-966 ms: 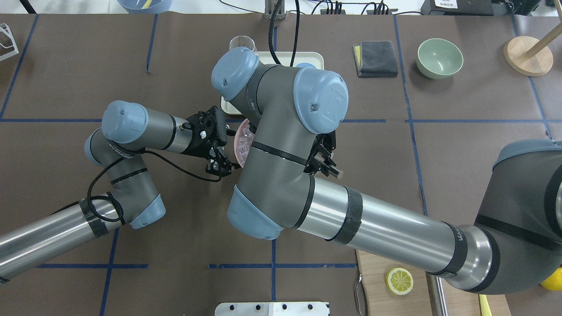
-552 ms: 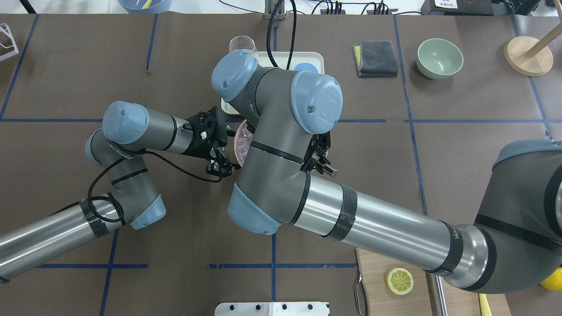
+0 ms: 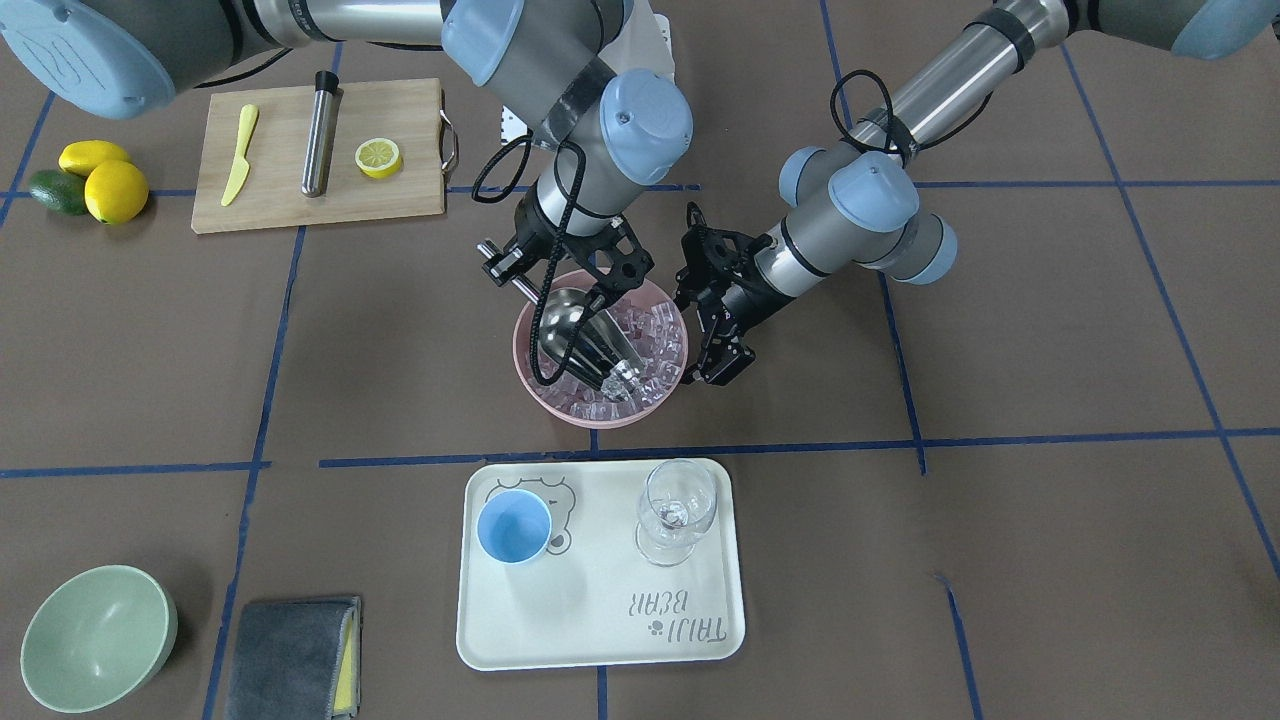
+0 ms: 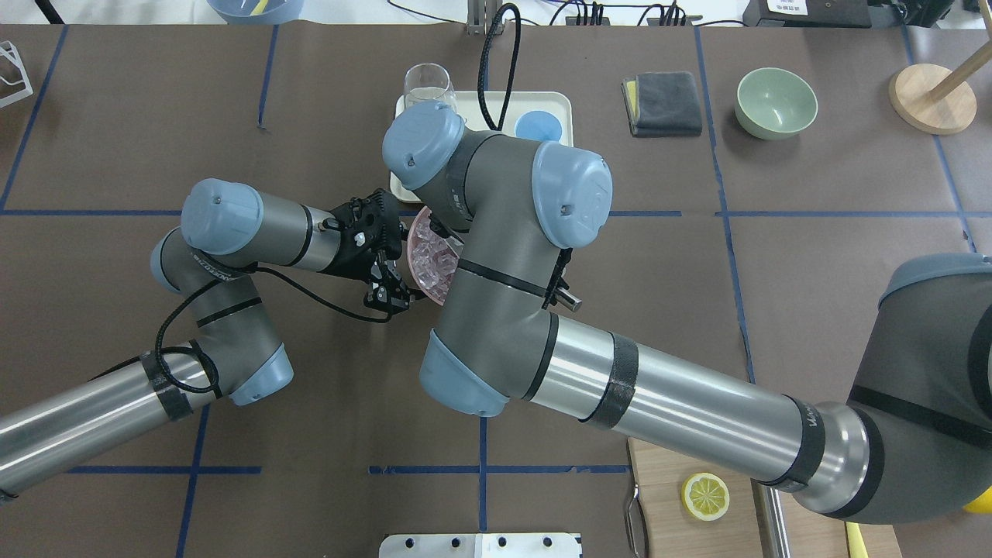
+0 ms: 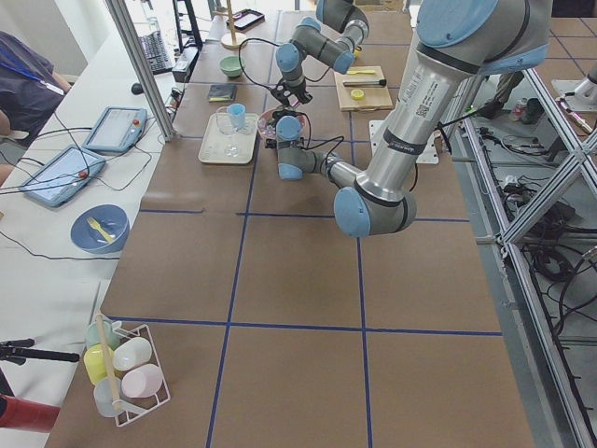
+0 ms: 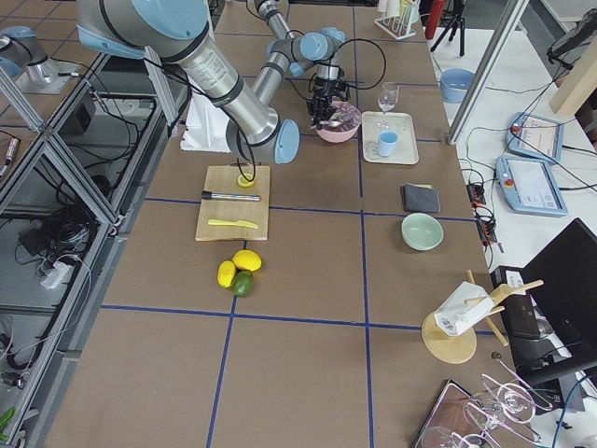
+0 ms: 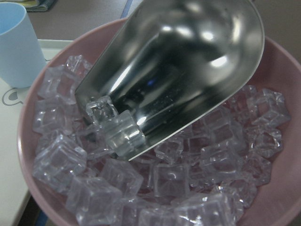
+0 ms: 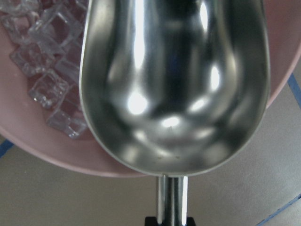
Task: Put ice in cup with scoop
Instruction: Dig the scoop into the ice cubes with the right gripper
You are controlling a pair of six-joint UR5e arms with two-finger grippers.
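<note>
Cup (image 3: 513, 526), small, round, light blue, stands on the cream rectangular tray (image 3: 600, 630). Beyond it, clear glassy ice cubes (image 3: 655, 345) fill a round pink bowl (image 3: 600, 415). The shiny steel scoop (image 3: 565, 320) digs its lip into them. The right gripper (image 3: 530, 285) pinches its tubular handle. The left gripper (image 3: 718, 368) sits at the bowl's rim; it is spread wide.
</note>
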